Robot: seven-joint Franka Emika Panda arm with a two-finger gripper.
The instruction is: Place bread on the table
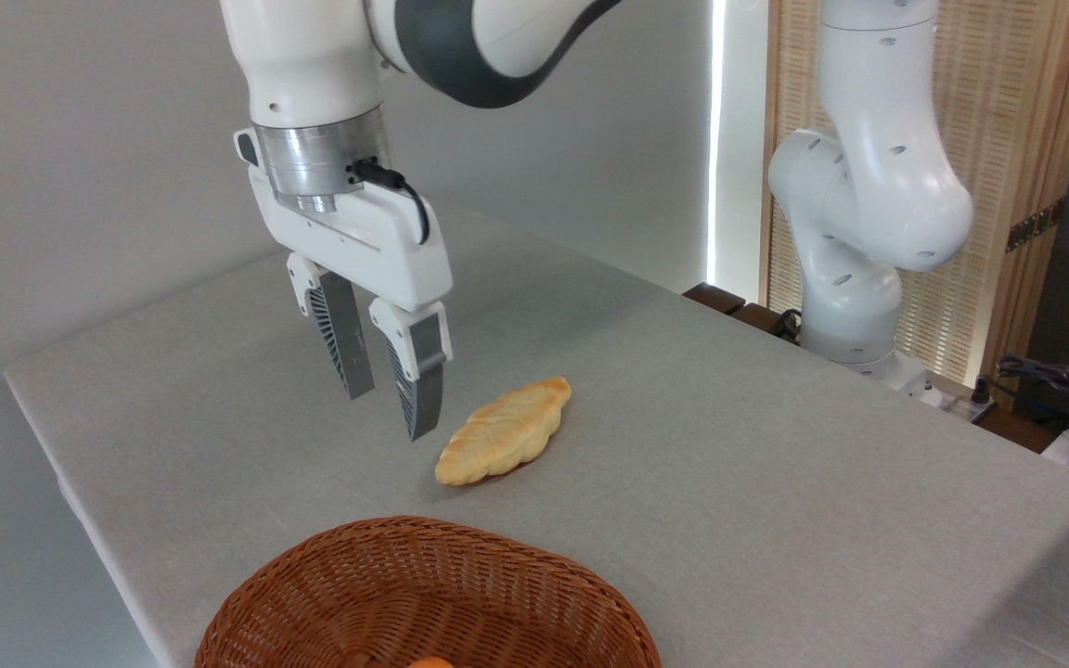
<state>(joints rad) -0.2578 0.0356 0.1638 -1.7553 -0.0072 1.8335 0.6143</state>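
Note:
The bread (504, 430), a pale golden leaf-shaped roll with a ridged top, lies flat on the grey table (729, 464) near the middle. My gripper (391, 415) hangs just left of the bread and a little above the cloth, pointing down. Its two grey fingers stand apart with nothing between them, and they do not touch the roll.
A brown wicker basket (423, 594) sits at the front edge, with a small orange item (430, 662) just showing at its bottom. The arm's white base (855, 306) stands at the table's far right, with cables (1054, 380) beyond it.

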